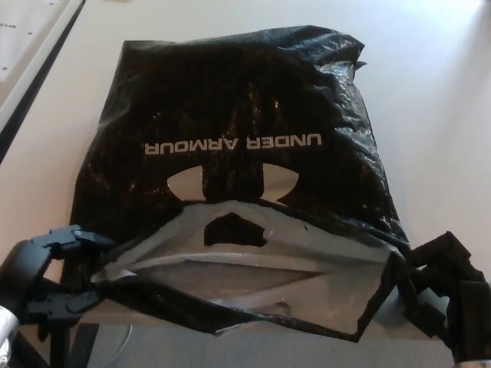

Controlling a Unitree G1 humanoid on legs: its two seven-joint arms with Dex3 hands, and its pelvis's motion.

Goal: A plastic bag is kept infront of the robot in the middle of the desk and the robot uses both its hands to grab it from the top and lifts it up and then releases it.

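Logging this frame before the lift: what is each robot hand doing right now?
Left robot hand: shut on the plastic bag, at its left edge.
Right robot hand: shut on the bag's right edge.

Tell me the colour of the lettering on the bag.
White or light grey lettering on the glossy black bag, upside down in the head view, the only one.

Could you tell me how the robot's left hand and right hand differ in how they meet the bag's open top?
The left hand sits at the plastic bag's near-left corner, fingers reaching over the rim; the right hand is at the near-right corner, bunched against the edge. The left shows an arm segment; the right looks more compact. Both are black, at the bag's mouth.
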